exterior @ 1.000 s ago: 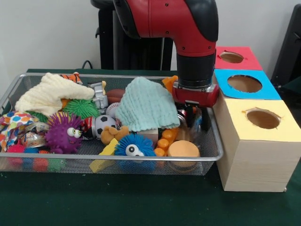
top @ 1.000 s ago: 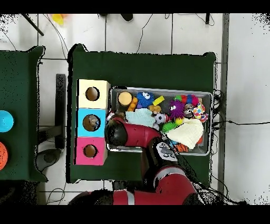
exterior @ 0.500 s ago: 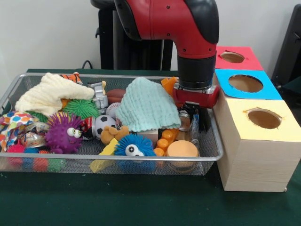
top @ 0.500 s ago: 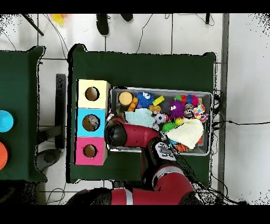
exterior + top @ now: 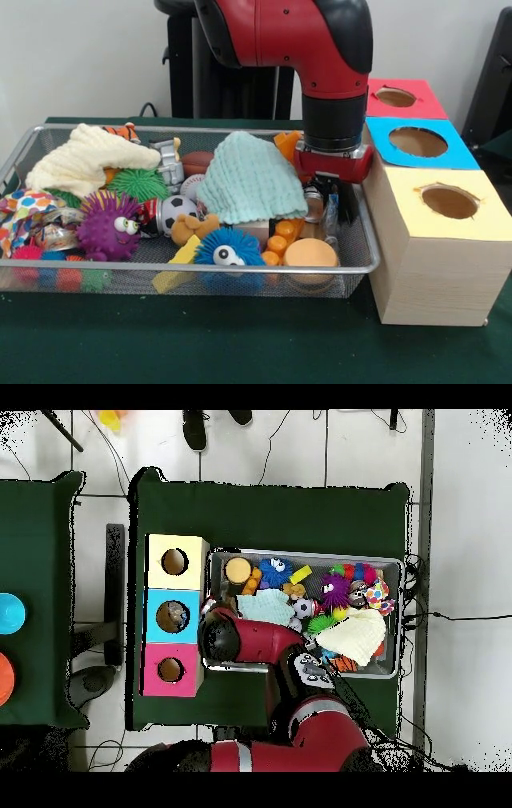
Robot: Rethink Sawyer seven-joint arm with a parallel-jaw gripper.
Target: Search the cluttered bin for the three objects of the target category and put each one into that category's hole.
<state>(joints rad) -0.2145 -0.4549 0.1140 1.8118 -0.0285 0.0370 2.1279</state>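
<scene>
Fine silver wire-mesh metal bin [image 5: 24,148], thin shiny rim. Mint-green waffle-knit cloth [image 5: 250,178], soft and matt; cream knitted cloth [image 5: 84,160] of similar rough weave. Purple spiky rubbery ball [image 5: 106,225], blue spiky ball [image 5: 230,246] and green spiky ball [image 5: 138,183], all bristly. Smooth orange plastic disc [image 5: 311,254], faintly glossy. Pale wooden box [image 5: 432,272] with visible grain, topped with matt yellow [image 5: 472,228], blue [image 5: 456,156] and red [image 5: 424,104] paper-like sheets. Glossy red and black plastic arm shell [image 5: 304,40]. Dark green matt felt-like tablecloth [image 5: 240,344].
</scene>
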